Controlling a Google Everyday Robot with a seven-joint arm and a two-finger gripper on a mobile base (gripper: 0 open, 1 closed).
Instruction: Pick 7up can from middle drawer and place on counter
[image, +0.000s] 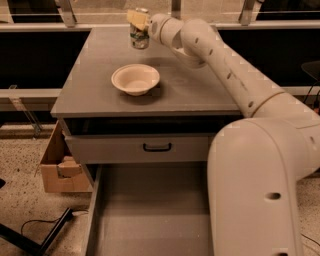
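Note:
The 7up can (140, 39) is held upright over the far back of the counter (200, 85), its base still above the surface. My gripper (138, 24) is shut on the can's upper part, reaching in from the right on the long white arm (220, 60). The middle drawer (150, 215) is pulled out at the bottom of the view, with only its flat grey floor showing.
A cream bowl (135, 79) sits on the counter in front of the can. A shut drawer front with a black handle (156, 147) is below the counter edge. A cardboard box (57, 165) stands on the floor at the left. A rail runs behind the counter.

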